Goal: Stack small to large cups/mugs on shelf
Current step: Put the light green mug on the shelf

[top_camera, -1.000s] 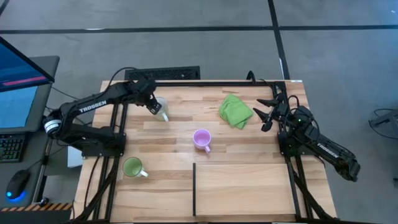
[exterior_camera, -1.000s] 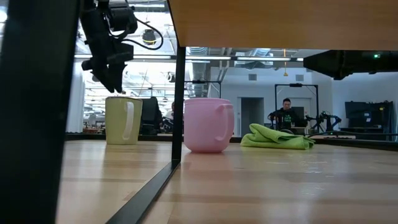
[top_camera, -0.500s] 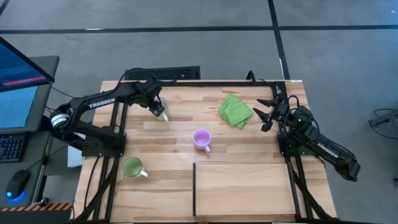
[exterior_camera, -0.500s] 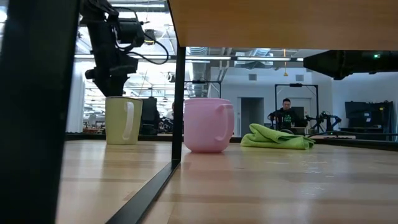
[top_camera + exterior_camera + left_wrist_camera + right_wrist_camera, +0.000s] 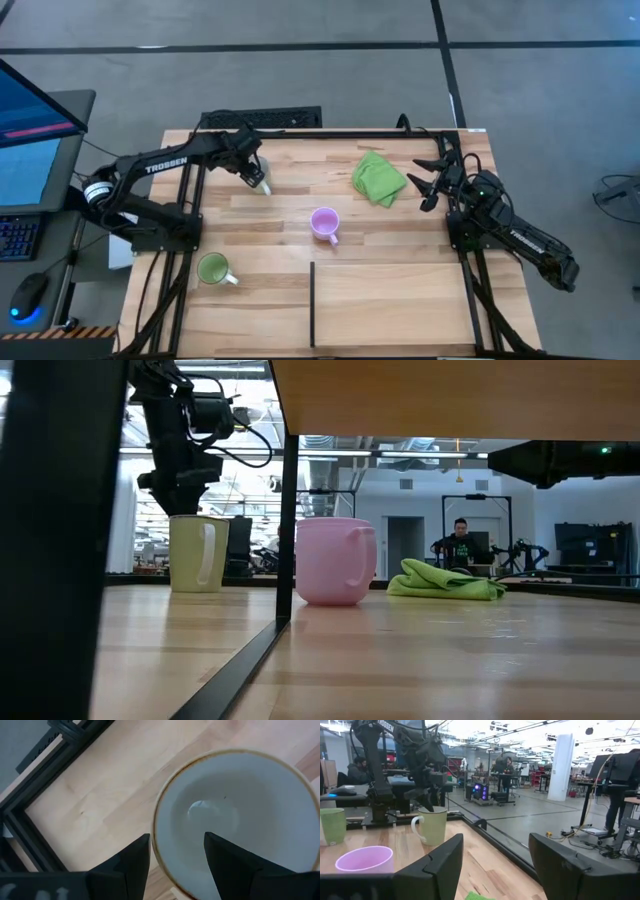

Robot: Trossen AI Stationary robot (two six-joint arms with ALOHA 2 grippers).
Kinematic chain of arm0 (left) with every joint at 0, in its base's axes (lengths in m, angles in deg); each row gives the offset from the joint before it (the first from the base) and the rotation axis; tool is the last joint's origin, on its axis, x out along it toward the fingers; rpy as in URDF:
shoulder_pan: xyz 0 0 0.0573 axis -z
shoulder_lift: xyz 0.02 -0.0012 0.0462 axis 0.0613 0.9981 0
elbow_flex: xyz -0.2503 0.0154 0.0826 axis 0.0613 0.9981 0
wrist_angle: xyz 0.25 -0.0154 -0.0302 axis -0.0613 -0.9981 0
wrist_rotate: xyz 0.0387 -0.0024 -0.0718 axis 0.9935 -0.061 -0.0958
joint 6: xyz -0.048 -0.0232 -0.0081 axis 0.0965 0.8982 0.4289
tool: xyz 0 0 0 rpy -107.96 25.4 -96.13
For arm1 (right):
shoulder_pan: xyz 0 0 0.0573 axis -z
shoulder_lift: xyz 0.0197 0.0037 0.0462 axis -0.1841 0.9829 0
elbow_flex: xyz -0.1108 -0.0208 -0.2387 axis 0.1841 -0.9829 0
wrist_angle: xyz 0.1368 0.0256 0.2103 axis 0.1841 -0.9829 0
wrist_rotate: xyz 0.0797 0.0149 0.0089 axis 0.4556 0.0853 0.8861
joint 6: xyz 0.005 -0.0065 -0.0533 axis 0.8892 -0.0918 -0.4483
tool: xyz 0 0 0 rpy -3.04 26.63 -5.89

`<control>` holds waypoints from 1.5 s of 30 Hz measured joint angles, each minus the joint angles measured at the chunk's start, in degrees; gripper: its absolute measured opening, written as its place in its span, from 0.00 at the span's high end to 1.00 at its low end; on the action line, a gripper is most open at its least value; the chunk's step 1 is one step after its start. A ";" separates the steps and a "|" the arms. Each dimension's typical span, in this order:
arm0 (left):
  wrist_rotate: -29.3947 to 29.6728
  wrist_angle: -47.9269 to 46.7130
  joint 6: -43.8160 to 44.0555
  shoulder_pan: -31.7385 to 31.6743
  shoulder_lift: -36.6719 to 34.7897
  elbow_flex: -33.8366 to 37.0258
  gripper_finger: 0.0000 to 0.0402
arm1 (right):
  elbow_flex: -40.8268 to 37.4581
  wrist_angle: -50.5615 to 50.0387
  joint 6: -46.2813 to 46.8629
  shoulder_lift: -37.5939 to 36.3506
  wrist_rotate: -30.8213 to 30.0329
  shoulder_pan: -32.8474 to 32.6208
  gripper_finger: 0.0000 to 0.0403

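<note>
The white/cream mug (image 5: 198,553) stands upright on its base at the table's far left. My left gripper (image 5: 175,840) points down over it, open. One finger is outside the rim and the other is over the hollow (image 5: 240,815); I see no touch. The purple mug (image 5: 324,223) stands upright mid-table. Near the left front stands the green mug (image 5: 213,268). The shelf (image 5: 390,305) is the front right section behind a black strip (image 5: 313,303). My right gripper (image 5: 425,183) waits open at the far right.
A crumpled green cloth (image 5: 378,177) lies on the far right of the table, next to my right gripper. Black frame rails run along the table's far edge (image 5: 330,132) and both sides. A person sits in the room beyond the table (image 5: 461,538).
My left gripper has come down onto the cream mug's rim. It has held still for the last half second. Its fingers stay open, and the mug has not moved.
</note>
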 joint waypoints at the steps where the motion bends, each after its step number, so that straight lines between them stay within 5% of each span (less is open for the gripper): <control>1: 0.00 0.00 0.47 0.00 0.00 0.00 0.55 | 0.01 0.00 0.00 0.00 0.00 -0.01 0.38; 31: -4.16 0.01 -1.85 -0.11 0.27 0.02 0.55 | -0.01 -0.31 0.01 0.02 0.00 0.00 0.38; 45: -3.96 0.15 -1.28 -0.33 8.13 -0.04 0.56 | 0.00 -0.44 0.00 0.01 0.00 -0.05 0.38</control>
